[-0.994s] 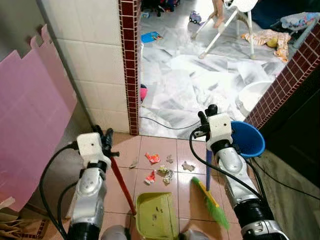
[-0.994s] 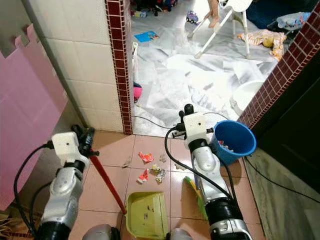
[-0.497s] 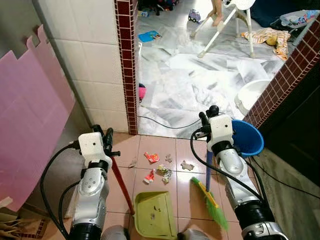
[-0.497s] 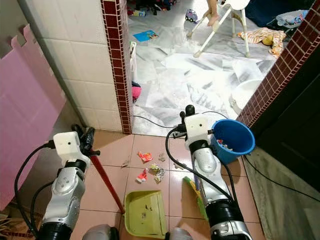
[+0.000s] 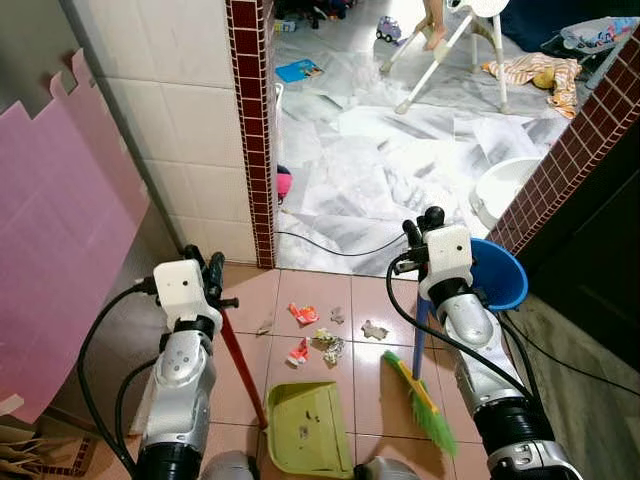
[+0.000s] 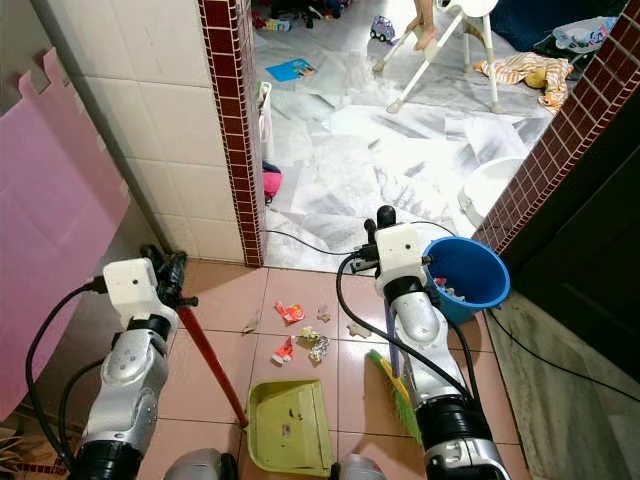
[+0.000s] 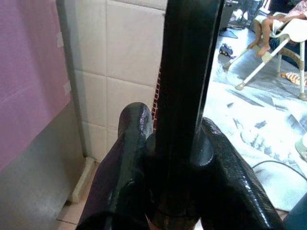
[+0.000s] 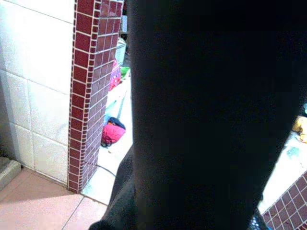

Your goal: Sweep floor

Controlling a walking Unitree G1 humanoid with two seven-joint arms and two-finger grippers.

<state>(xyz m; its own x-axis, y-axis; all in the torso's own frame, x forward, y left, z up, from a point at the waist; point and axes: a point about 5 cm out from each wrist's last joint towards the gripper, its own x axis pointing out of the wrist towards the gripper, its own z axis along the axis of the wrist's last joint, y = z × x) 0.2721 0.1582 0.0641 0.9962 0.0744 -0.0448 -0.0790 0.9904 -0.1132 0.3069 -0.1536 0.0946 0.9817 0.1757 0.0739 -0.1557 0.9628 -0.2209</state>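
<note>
My left gripper (image 5: 212, 283) is shut on the red handle (image 5: 240, 362) of a green dustpan (image 5: 308, 428) that rests on the pink tiles near my feet. In the left wrist view, the black fingers (image 7: 132, 158) clamp the dark handle (image 7: 184, 96). My right gripper (image 5: 420, 238) is shut on the blue handle (image 5: 418, 335) of a broom. Its green bristles (image 5: 430, 415) touch the floor to the right of the dustpan. Scraps of litter (image 5: 318, 335), red, white and grey, lie on the tiles just beyond the dustpan.
A blue bucket (image 5: 505, 275) stands just right of my right arm, by a brick-tiled wall (image 5: 570, 165). A tiled pillar (image 5: 255, 130) and pink foam panel (image 5: 60, 230) are on the left. A cable (image 5: 330, 250) crosses the doorway. A high chair (image 5: 470, 45) and toys stand beyond.
My right gripper has shifted slightly to the right with the broom handle. The dustpan and the litter lie where they were.
</note>
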